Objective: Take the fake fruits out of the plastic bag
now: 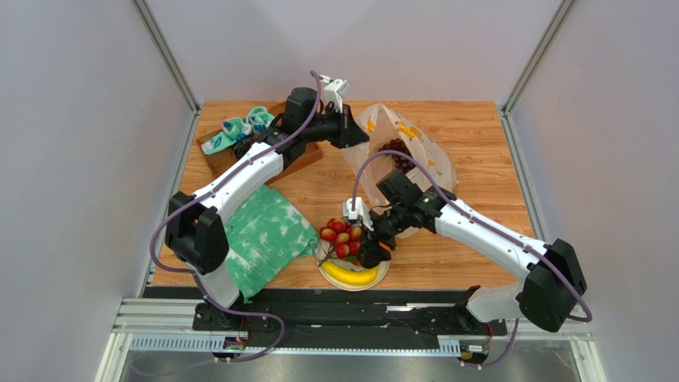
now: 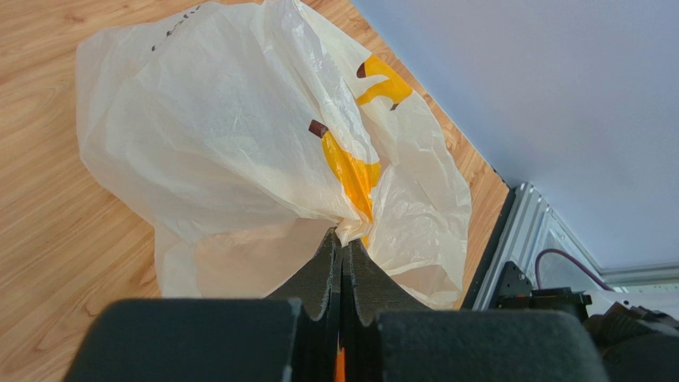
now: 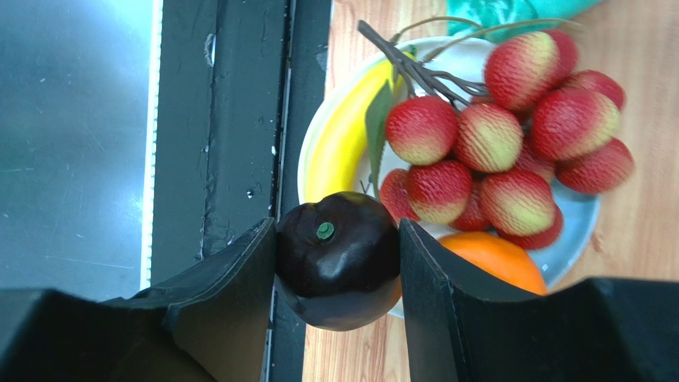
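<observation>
left gripper (image 2: 343,243) is clenched tight on a pinch of the bag (image 2: 223,119), with the film bunched right at the fingertips. the bag sits far middle of the bench (image 1: 478,127), crumpled, whitish and see-through, with orange-yellow prints on it. from the top view its mouth faces the near side. the grapes (image 1: 397,151) are inside it, a dark purple bunch visible through the opening.

right gripper (image 3: 337,239) is grasping the dark fruit (image 3: 339,274), one finger on each side, glossy skin, small green stem dot facing the wrist camera. the fruit is held at the right edge of the plate (image 3: 586,227). can't tell if it touches the plate.

on the plate:
- banana (image 3: 339,135) along the near rim
- red cluster (image 3: 510,151), red-yellow balls on a brown stem, across the middle
- orange (image 3: 494,259), partly under the cluster, just beside the gripper's finger

the plate is at the near edge of the bench, between the two arms. a green-white cloth (image 1: 267,235) lies just left of it, partly under the left arm. far left there's a wooden tray (image 1: 307,161) with a teal-white thing (image 1: 235,131) on it, too small to tell what it is.
</observation>
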